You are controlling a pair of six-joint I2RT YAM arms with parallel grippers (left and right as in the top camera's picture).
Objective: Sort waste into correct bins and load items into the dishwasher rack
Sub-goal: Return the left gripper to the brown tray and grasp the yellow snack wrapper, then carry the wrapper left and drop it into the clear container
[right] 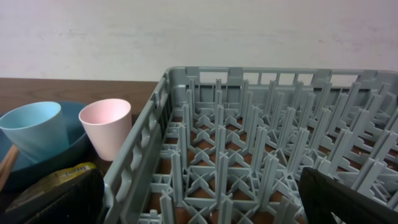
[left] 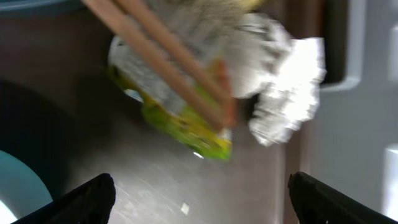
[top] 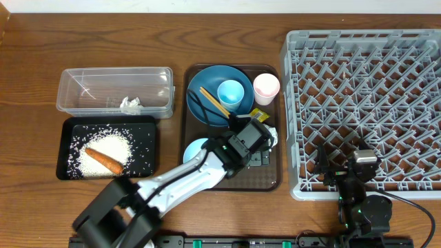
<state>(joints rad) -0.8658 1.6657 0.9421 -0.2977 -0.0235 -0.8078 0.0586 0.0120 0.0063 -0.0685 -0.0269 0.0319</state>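
Left gripper (left: 200, 198): jaws spread, empty, above yellow-green wrapper (left: 180, 121) and crumpled napkin (left: 287, 93) on brown serving tray (top: 266, 177). Right gripper (right: 202, 204): spread, empty, right of that tray.

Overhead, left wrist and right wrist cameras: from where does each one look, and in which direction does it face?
Overhead: above the table, facing straight down; shows the dishwasher rack, the left gripper and the right gripper.
Left wrist: on the left arm, facing down at the wrapper, napkin and chopsticks; its own fingertips show at the bottom corners.
Right wrist: low at the rack's near edge, facing across it towards the wall; its own fingertips show below.
Shared: the pink cup shows in the overhead and right wrist views.
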